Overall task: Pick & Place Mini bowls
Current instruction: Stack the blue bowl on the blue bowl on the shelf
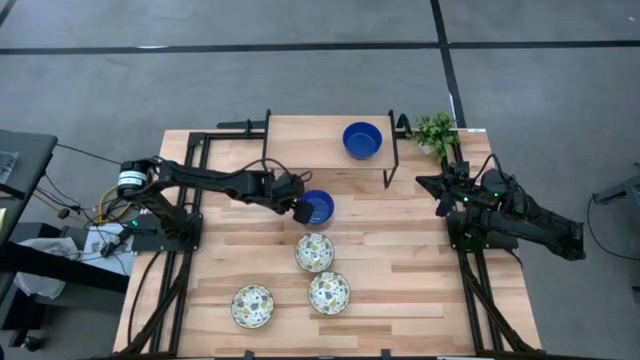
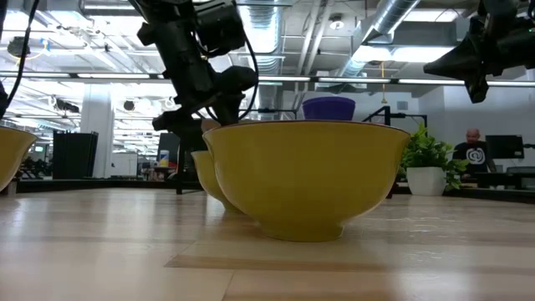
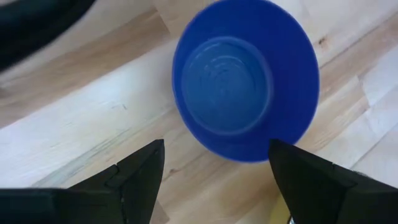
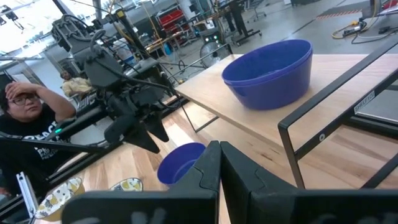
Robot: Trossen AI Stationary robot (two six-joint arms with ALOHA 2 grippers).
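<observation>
likely the left hand (image 3: 214,180), spread open and empty over the blue bowl (image 3: 245,81), knocks its rim descending.

The dark left gripper (image 1: 303,210) reaches over mid-table on an outstretched arm, its fingers (image 3: 140,174) spread wide apart. The dark right gripper (image 1: 442,187) waits folded at the table's edge, its fingers (image 4: 205,168) pressed together.

Grey floor (image 1: 300,80) all around, crossed by dark lines along the top of the high view. Wooden plank table (image 1: 400,270) at centre frame. Exposed silver ducts (image 2: 401,25) upper right in the low view, long ceiling lights (image 2: 92,77) at left. Potted green plant (image 2: 428,163) at right, a seated person (image 2: 473,150) beyond it.
</observation>
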